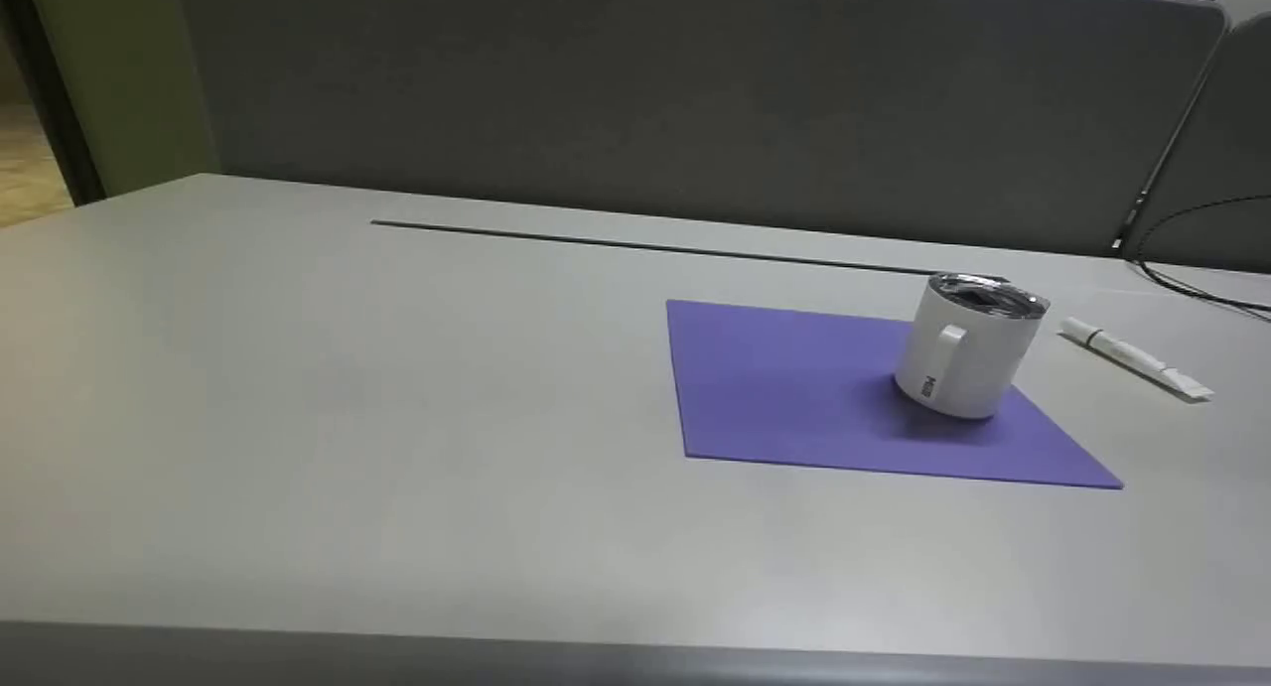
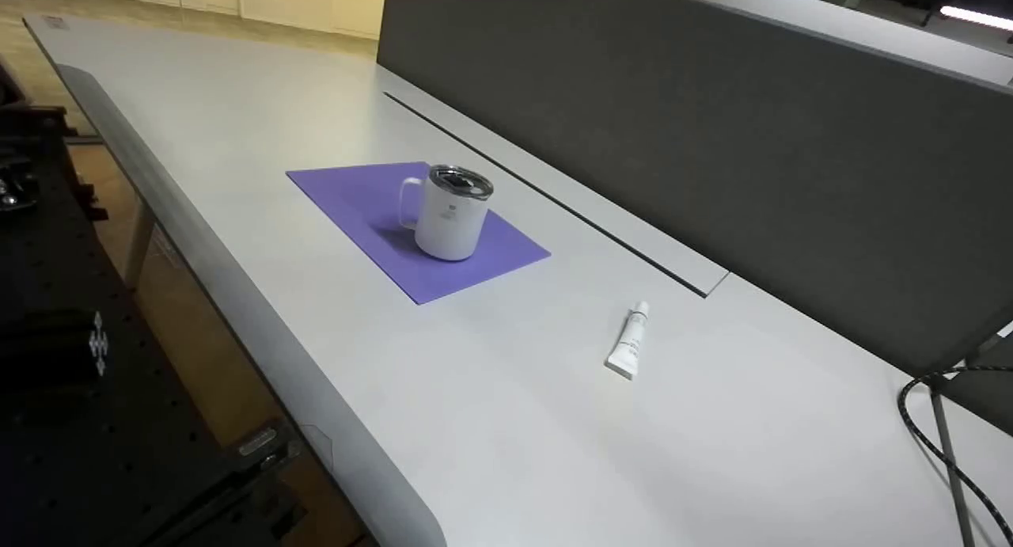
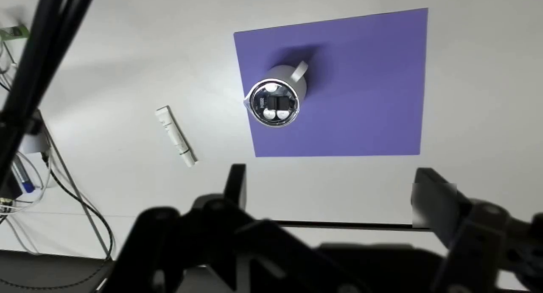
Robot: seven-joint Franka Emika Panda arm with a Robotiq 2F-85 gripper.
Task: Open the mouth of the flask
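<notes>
While the gripper [image 3: 331,170] stands with jaws wide apart, gripping nothing, the white flask [image 2: 449,224] sits upright beyond them on a purple mat [image 3: 369,89], its covered mouth [image 3: 275,103] facing up, presumably so the jaws can reach it from above.

One flask [image 2: 449,224], bearing one handle [image 1: 943,360] and one mouth [image 3: 275,103], shares one counter [image 1: 397,418] with one purple mat [image 1: 784,388] and one white tube [image 2: 631,341]; the wrist view shows one end effector [image 3: 331,180] and its two dark fingers [image 3: 234,185].
</notes>
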